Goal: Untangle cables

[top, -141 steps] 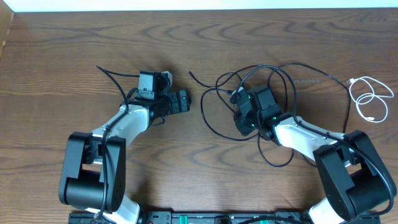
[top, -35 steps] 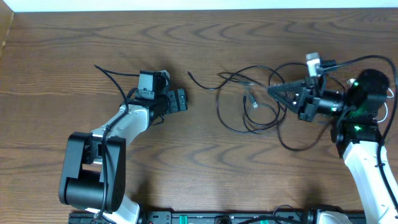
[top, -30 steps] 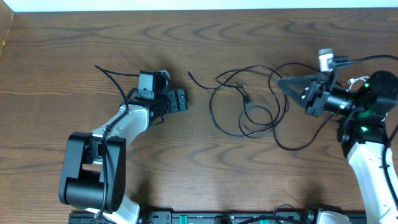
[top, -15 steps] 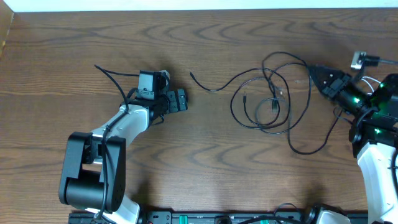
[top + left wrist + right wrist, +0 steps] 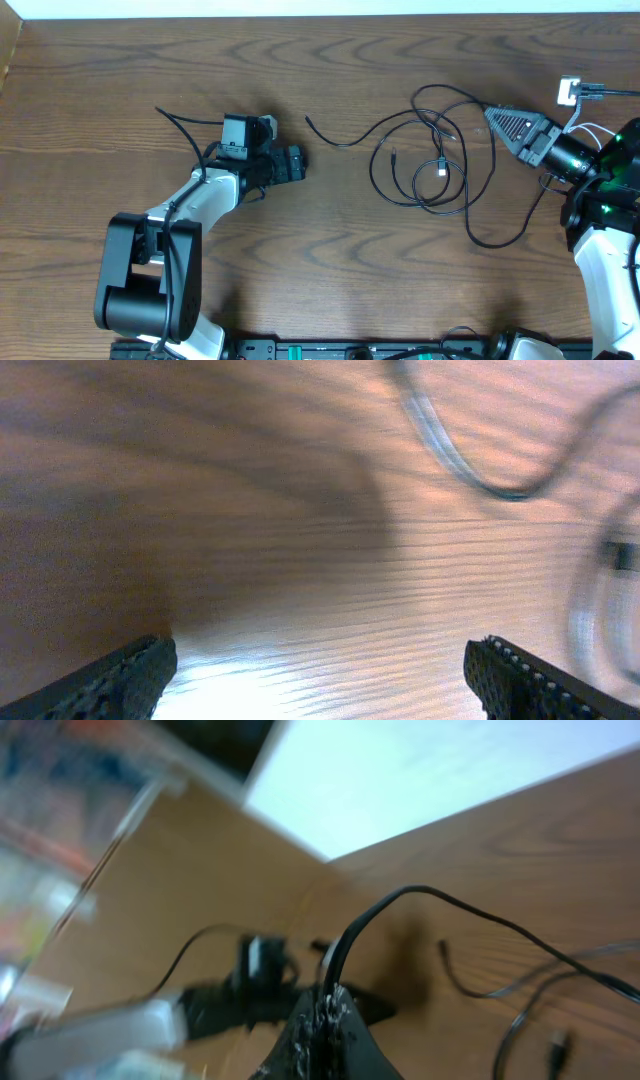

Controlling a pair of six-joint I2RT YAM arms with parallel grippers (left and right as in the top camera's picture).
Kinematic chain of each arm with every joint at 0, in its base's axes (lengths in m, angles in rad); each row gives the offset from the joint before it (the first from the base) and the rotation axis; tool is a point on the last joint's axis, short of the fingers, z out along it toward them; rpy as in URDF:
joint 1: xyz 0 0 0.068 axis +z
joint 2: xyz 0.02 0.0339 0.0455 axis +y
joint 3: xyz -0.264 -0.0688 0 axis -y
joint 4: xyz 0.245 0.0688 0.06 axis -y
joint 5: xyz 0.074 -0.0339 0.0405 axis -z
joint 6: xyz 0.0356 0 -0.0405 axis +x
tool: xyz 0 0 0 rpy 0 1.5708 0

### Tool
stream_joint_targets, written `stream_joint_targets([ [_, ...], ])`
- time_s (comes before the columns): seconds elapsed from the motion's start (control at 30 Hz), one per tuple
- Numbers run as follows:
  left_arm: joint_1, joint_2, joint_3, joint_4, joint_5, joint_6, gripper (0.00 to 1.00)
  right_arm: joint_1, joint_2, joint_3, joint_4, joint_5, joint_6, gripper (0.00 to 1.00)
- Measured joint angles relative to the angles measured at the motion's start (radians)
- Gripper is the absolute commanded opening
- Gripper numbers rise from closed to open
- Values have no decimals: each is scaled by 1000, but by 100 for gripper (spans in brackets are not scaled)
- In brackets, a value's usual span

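Cables: we see the black cables (image 5: 441, 168) lying in loose, overlapping loops on the tabletop (image 5: 330, 250), toward 3 o'clock in the overhead view. One free end trails off toward 9 o'clock and a long bight sags toward 5 o'clock.
Hard to read: we cannot tell how many separate cords make up the loops, nor which strand passes over which at the crossings. A couple of small plug ends show inside the loops.
White cable: only a few thin strands of the white cable (image 5: 590, 128) show at 3 o'clock. The rest is hidden behind the right arm.
Right pincer: the right pincer (image 5: 490, 112) is clamped on one black cable at the 2 o'clock edge of the tangle. In its own blurred wrist view, the strand (image 5: 430, 892) arches up out of the closed tips (image 5: 325, 1018).
Left pincer: the left pincer (image 5: 297, 163) is spread wide with nothing between its fingers, at 9 o'clock and well apart from the loops. Its wrist view (image 5: 320, 675) shows only the fingertips at the bottom corners, with smeared cable at 1 o'clock.
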Motion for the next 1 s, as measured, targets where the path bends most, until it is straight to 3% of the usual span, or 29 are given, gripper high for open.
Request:
stream_joint_targets([
  [0.2,0,0,-1,189,277,45,98,42,0,0,60,-153,-4,1],
  [0.37,-1,0,-1,201,423,86,98,85,0,0,61,-200,-8,1],
  [0.7,-38,0,-1,198,480,210,100,181,0,0,61,-226,36,1],
  [0.83,-82,0,-1,198,479,238,94,222,0,0,61,-228,71,1],
  [1.0,-126,0,-1,197,426,252,94,254,0,0,96,-234,138,1],
])
